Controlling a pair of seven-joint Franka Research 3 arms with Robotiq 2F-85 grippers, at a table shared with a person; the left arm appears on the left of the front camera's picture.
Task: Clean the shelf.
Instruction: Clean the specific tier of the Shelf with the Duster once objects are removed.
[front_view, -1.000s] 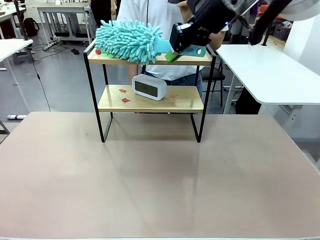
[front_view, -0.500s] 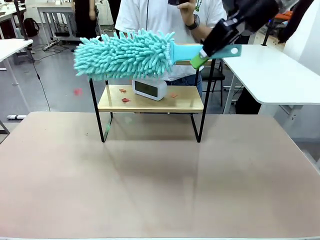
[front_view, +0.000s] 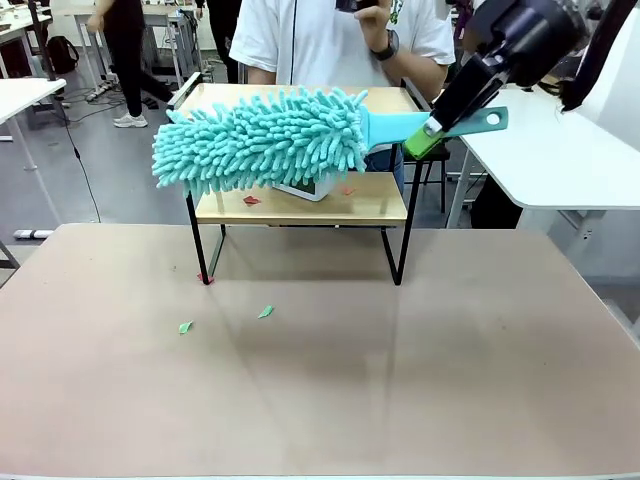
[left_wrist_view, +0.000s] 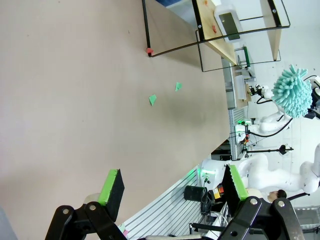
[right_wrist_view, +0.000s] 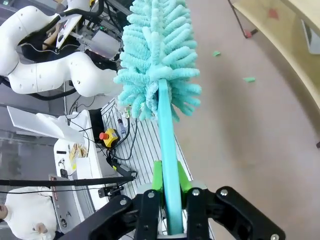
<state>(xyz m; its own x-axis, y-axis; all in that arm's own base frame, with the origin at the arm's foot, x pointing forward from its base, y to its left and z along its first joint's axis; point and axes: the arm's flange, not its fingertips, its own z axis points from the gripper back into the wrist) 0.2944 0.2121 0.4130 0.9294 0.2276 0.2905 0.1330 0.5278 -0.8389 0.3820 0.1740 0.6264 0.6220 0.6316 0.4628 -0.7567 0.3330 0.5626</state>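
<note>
The shelf (front_view: 300, 208) stands at the table's far side with its top board (front_view: 290, 96) bare. A fluffy teal duster (front_view: 260, 138) hangs in front of it, just below top-board height. My right gripper (front_view: 430, 137) is shut on the duster's handle (right_wrist_view: 169, 150) at the shelf's right end. Red scraps (front_view: 250, 200) lie on the lower board beside a white clock (front_view: 308, 187), which the duster partly hides. My left gripper (left_wrist_view: 173, 184) is open with nothing in it, low over the table, with the shelf (left_wrist_view: 210, 35) far ahead.
Two green scraps (front_view: 185, 327) (front_view: 265, 312) and a red scrap (front_view: 203, 278) lie on the table near the shelf's left foot. A person in a white shirt (front_view: 330, 40) stands behind the shelf. A white table (front_view: 540, 140) is at the right.
The duster swept off the front of the top board, then came down in front of the shelf. Green and red scraps that were on the top board now lie on the table.
</note>
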